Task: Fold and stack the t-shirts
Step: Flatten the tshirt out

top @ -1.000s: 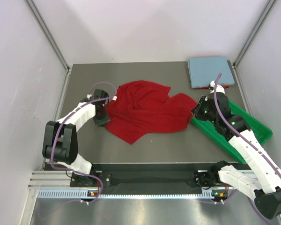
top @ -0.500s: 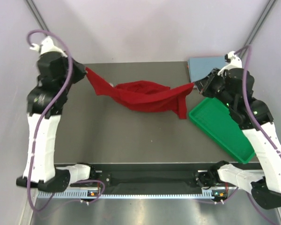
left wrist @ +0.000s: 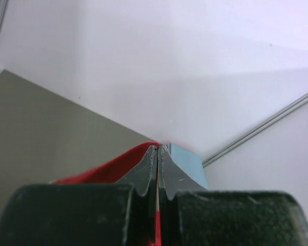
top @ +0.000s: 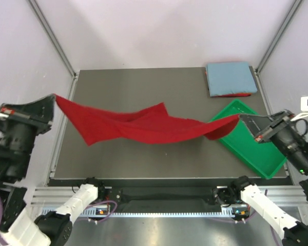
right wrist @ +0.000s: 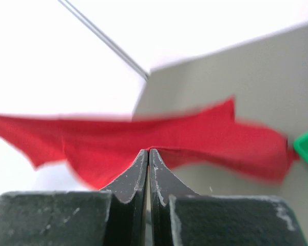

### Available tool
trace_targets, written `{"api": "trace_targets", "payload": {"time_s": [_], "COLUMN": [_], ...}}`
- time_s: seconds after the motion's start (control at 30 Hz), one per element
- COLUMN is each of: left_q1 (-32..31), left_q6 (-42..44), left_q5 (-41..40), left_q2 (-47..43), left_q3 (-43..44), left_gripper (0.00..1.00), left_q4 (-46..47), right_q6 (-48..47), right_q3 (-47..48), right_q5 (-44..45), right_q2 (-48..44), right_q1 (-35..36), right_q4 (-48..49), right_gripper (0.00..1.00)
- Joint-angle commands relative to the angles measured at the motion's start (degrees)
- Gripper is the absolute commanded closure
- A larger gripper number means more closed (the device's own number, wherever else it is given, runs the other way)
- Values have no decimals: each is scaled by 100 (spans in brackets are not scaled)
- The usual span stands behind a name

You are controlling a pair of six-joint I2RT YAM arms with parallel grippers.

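A dark red t-shirt (top: 138, 125) hangs stretched in the air across the table, held at both ends. My left gripper (top: 53, 97) is shut on its left end, raised at the table's left edge; the cloth shows beside the fingers in the left wrist view (left wrist: 110, 166). My right gripper (top: 241, 118) is shut on its right end, above the green tray; the right wrist view shows the shirt (right wrist: 143, 138) spread beyond the fingertips. A folded light blue t-shirt (top: 231, 78) lies at the back right on top of a folded red one (top: 231, 95), whose edge alone shows.
A green plastic tray (top: 251, 148) lies at the right of the grey table (top: 143, 84). White walls and metal frame posts (top: 54, 38) stand close on both sides and behind.
Both arms have lifted the red shirt off the table and swung outward and toward the near edge, pulling it from a crumpled heap into a long stretched band.
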Motion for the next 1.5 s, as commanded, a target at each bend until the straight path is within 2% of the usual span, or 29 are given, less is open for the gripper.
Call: {"api": "trace_targets", "payload": {"time_s": [0.0,0.1,0.17,0.2,0.27,0.3,0.37,0.43,0.47,0.5,0.53,0.57,0.6,0.63,0.67,0.7,0.73,0.77,0.8,0.83,0.9,0.93,1.07,1.13,1.2,1.23,1.37,1.47], "left_q1": [0,0,0,0,8,9,26,87,209,385,830,1043,1350,1771,1914,1994,2082,2091,2092,2092,2109,2100,2092,2092,2092,2092,2092,1934], "left_q6": [78,324,518,597,712,721,852,1158,1195,839,617,415,187,-242,-342,-430,-465,-457,-422,-387,-282,-238,-36,70,149,158,351,457], "left_q5": [-181,-559,-857,-937,-1104,-1201,-1237,-1753,-1895,-1992,-1827,-1434,-1073,-374,-88,89,412,555,669,723,644,635,468,328,354,389,434,47], "left_q2": [337,469,574,653,1169,1381,1979,2557,2796,3077,3593,3824,4062,4499,4704,5036,5144,5189,5050,4874,4166,3900,2660,2073,1754,1474,831,190], "left_q3": [404,-261,-1242,-1501,-1879,-1916,-1969,-1987,-1743,-1436,-1094,-464,-57,878,1366,1858,2716,2985,2970,2779,2130,1335,-515,-1427,-1984,-2526,-3418,-3867], "left_gripper": [100,100,100,100,100,100,100,100,100,100,100,100,100,100,100,100,100,100,100,100,100,100,100,100,100,100,100,100], "left_q4": [-483,-283,340,542,939,1097,1850,2554,2975,2918,2804,2734,2576,2418,2234,2171,2118,2135,2266,2363,2626,2741,3084,3033,2944,2848,2191,1925], "right_q6": [150,-193,-447,-562,-895,-966,-1142,-1274,-1405,-1485,-1573,-1600,-1556,-1478,-1329,-1275,-1231,-1274,-1301,-1310,-1380,-1389,-1424,-1450,-1407,-1381,-1222,-1056], "right_q3": [239,-32,-269,-236,209,396,1017,1581,2384,2880,3424,4639,5260,5823,6499,6506,5932,5447,4990,4472,4135,3619,2345,1746,1218,580,-927,-1877], "right_q5": [355,504,496,513,661,697,611,575,575,531,479,435,443,460,426,478,548,609,697,785,891,882,410,75,3,-14,223,355], "right_q2": [293,889,1312,1862,2532,3188,3816,4809,5160,5877,6241,6610,7258,7508,7676,7582,7381,7091,6523,6300,5824,5649,4892,4602,4181,3997,2865,2118], "right_q1": [-9,-17,-9,-8,-17,-26,-52,-52,-70,-96,-122,-210,-263,-333,-482,-553,-597,-650,-650,-685,-738,-721,-712,-685,-668,-668,-659,-659], "right_q4": [-147,239,809,985,1371,1522,2171,2741,2849,2911,2929,2851,2781,2650,2700,3005,3304,3682,4216,4265,4230,4274,4371,4109,3941,3905,3371,2703], "right_gripper": [100,100,100,100,100,100,100,100,100,100,100,100,100,100,100,100,100,100,100,100,100,100,100,100,100,100,100,100]}}
